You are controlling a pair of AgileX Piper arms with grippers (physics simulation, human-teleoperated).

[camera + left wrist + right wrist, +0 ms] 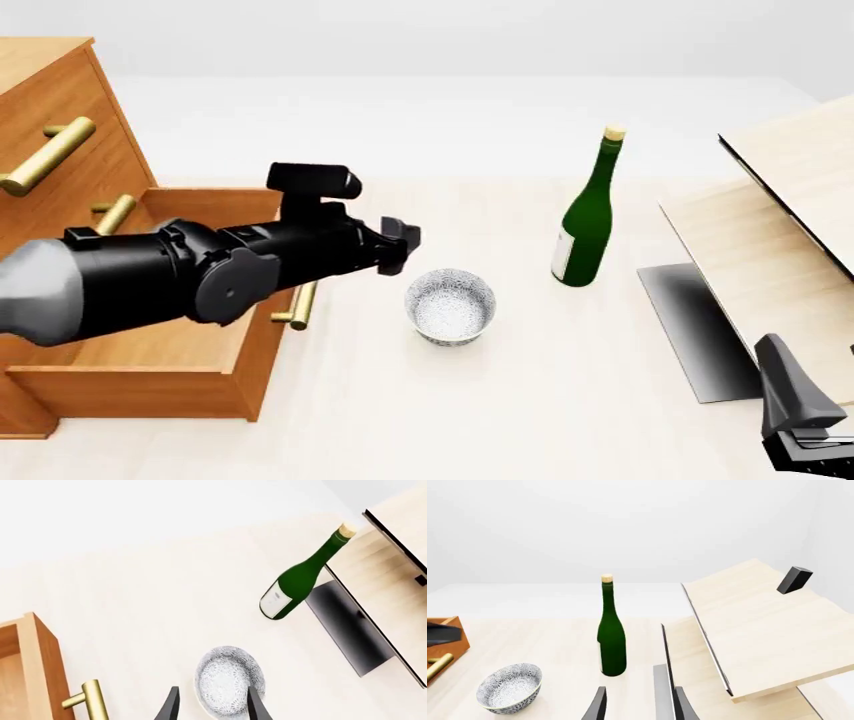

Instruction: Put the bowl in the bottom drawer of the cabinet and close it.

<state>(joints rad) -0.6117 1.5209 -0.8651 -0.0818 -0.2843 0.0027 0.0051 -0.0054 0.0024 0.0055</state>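
2 arms show: our left gripper (212, 707) hovers with fingers spread just above the bowl (451, 306), which stands upright on the table (534, 400) beside the pulled-out bottom drawer (147, 375) of the cabinet (54, 130). Our right gripper (639, 707) waits, fingers apart, at the front right corner.

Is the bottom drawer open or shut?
Open: the bottom drawer sticks out from the cabinet, showing its bare inside; the bowl stands outside.

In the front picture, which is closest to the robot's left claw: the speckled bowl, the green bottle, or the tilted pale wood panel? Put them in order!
Measured from the left gripper:
1. Bowl, just below and to its right.
2. Bottle, standing farther right.
3. Pale wood panel, at the far right edge.
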